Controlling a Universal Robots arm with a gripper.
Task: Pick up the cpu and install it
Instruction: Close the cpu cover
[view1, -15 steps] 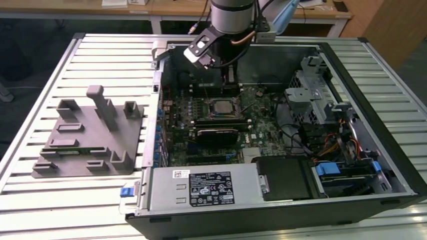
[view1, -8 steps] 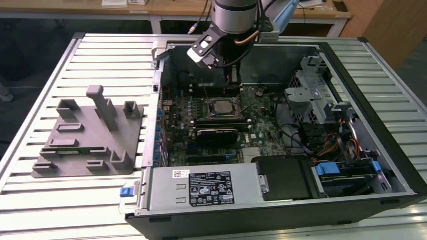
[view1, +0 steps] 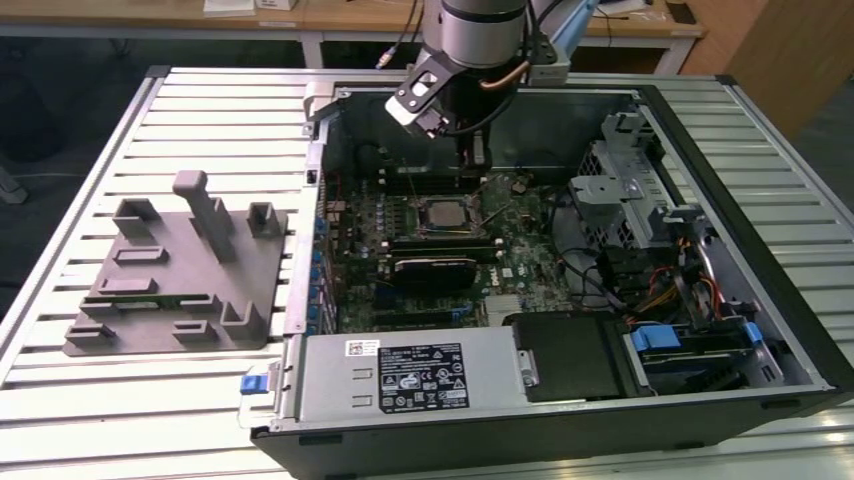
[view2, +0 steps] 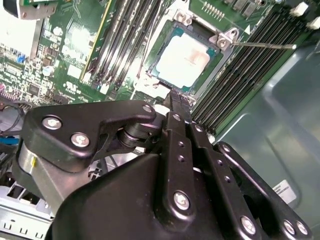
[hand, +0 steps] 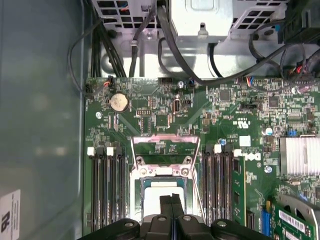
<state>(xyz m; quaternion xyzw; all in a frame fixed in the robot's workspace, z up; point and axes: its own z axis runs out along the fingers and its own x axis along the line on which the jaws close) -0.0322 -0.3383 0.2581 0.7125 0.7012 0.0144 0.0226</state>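
Note:
The cpu (view1: 441, 212) is a pale silver square lying flat in its socket in the middle of the green motherboard (view1: 514, 260), inside the open computer case. The second wrist view shows the cpu (view2: 182, 57) plainly, with the socket's metal frame swung up and a thin lever (view2: 260, 45) standing free beside it. My gripper (view1: 471, 168) hangs just above the board, on the far side of the socket. Its two black fingers (view2: 178, 100) are pressed together with nothing between them. In the first wrist view the gripper (hand: 171, 199) covers part of the cpu (hand: 152, 200).
A large grey fixture (view1: 174, 270) with upright blocks lies on the slatted table at the exterior view's left. A silver power supply box (view1: 400, 375) fills the case's near side. A drive cage (view1: 627, 190) and cables crowd the right. Memory slots (hand: 107, 185) flank the socket.

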